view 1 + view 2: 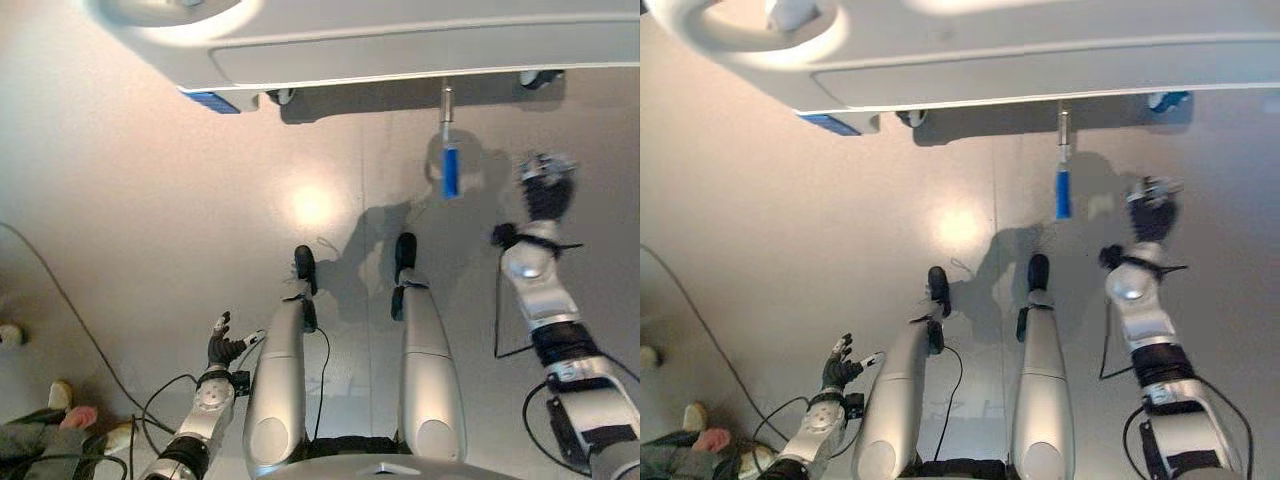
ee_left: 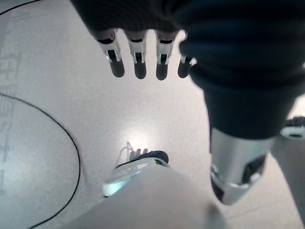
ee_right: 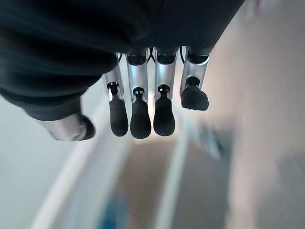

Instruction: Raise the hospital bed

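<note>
1. The hospital bed [image 1: 400, 50], a smooth white moulded frame with rounded corners and a recessed panel, is spanning the far edge of the head views; blue castor parts are showing beneath it.
2. A crank [image 1: 449, 150] (slim metal rod ending in a blue cylindrical grip) is hanging down from the bed's underside over the glossy pale floor [image 1: 150, 220].
3. The right hand [image 1: 545, 185] is reaching up near the blue grip, just beside it and not touching; its fingers [image 3: 140, 119] are curled nearly shut, holding nothing.
4. The left hand [image 1: 222, 345] is hanging low by the robot's side, fingers [image 2: 138, 62] relaxed and empty.
</note>
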Controlling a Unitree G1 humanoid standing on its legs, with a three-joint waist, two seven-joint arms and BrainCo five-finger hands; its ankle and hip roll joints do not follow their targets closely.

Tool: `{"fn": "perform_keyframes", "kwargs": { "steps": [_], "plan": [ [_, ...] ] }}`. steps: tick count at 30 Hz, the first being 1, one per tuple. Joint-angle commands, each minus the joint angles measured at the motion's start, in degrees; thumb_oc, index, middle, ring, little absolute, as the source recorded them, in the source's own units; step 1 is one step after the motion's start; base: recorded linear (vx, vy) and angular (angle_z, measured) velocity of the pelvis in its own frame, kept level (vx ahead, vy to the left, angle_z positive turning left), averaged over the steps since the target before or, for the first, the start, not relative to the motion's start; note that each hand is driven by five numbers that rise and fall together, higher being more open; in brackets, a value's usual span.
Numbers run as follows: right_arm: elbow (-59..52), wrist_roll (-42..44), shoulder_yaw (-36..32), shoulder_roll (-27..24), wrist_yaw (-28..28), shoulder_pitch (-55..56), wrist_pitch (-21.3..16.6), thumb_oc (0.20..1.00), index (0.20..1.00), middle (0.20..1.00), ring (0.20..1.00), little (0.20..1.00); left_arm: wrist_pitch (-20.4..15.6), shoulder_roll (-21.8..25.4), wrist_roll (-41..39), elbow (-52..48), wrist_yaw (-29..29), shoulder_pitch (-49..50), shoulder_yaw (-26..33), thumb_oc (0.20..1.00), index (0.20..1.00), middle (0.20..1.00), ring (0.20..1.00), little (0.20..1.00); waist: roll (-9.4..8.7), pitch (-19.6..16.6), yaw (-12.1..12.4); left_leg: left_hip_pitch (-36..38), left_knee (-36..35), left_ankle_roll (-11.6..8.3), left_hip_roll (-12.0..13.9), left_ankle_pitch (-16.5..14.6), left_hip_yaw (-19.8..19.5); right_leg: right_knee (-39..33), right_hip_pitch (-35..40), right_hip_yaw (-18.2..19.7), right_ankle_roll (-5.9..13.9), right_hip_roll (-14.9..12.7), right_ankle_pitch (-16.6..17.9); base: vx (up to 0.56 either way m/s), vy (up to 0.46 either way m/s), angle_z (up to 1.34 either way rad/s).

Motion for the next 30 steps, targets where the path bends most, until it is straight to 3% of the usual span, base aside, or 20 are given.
{"fn": "perform_keyframes", "kwargs": {
  "steps": [1,10,16,17,18,27,30],
  "plan": [
    [-0.1,-4.5,-1.3,-7.8,-2.5,-0.7,1.5,0.200,0.200,0.200,0.200,0.200,-1.4,-1.9,1.9,-1.0,1.3,3.9,0.0,1.000,1.000,1.000,1.000,1.000,2.03,-1.4,-0.7,-1.5,1.2,-2.46,1.6,3.4,-1.9,1.7,-1.0,0.6,1.54,1.8,0.5,-0.01,-0.039,-0.12],
    [11.6,-7.2,6.7,-10.3,-1.0,-8.0,5.7,0.200,0.200,0.200,0.200,0.200,-1.5,-2.3,1.3,-1.1,1.8,3.2,-1.5,1.000,1.000,1.000,1.000,1.000,2.35,-1.4,0.0,-4.8,2.5,-2.64,1.5,3.6,-2.6,4.0,-4.5,0.4,1.02,2.0,0.0,-0.01,-0.025,-0.03],
    [13.1,-4.5,9.6,-9.7,0.9,-10.5,4.4,0.225,0.225,0.225,0.225,0.225,-1.6,-2.7,0.9,-1.7,2.0,2.9,-2.3,1.000,1.000,1.000,1.000,1.000,2.52,-1.4,0.2,-6.1,2.2,-2.88,1.5,4.2,-2.8,4.1,-5.9,0.0,0.89,1.9,0.4,-0.01,-0.009,0.03],
    [12.2,-3.6,9.6,-8.6,1.2,-9.8,3.6,0.460,0.460,0.460,0.460,0.460,-1.5,-3.0,1.0,-1.4,2.1,2.7,-2.5,1.000,1.000,1.000,1.000,1.000,2.44,-1.4,0.2,-5.8,2.0,-2.93,1.6,4.4,-2.7,3.9,-5.6,-0.1,0.95,2.0,0.5,-0.02,-0.007,0.08],
    [11.9,-2.8,9.4,-7.6,1.8,-9.1,3.2,1.000,1.000,1.000,1.000,1.000,-1.3,-3.1,1.0,-0.8,1.9,2.5,-2.4,1.000,1.000,1.000,1.000,1.000,2.36,-1.4,0.2,-5.5,1.8,-2.93,1.6,4.5,-2.7,3.6,-5.2,-0.2,0.93,2.0,0.6,-0.02,-0.008,0.04],
    [21.4,6.3,9.0,3.0,8.6,-1.3,0.7,1.000,1.000,1.000,1.000,1.000,-0.4,-3.6,1.1,4.2,-0.5,-1.0,-0.5,1.000,1.000,1.000,1.000,1.000,1.53,-1.4,0.0,6.6,-2.5,-3.06,1.3,4.8,-2.9,-0.5,7.7,-2.0,1.68,1.0,1.3,0.01,0.008,0.05],
    [26.9,9.1,7.9,7.3,12.5,2.7,1.1,1.000,1.000,1.000,1.000,1.000,0.0,-3.5,2.4,5.9,-1.8,-2.7,1.0,1.000,1.000,1.000,1.000,1.000,1.17,-1.4,-0.1,14.5,-5.2,-3.03,1.0,4.5,-3.3,-4.0,16.3,-3.2,2.37,0.2,2.0,0.04,0.026,0.12]
  ]
}}
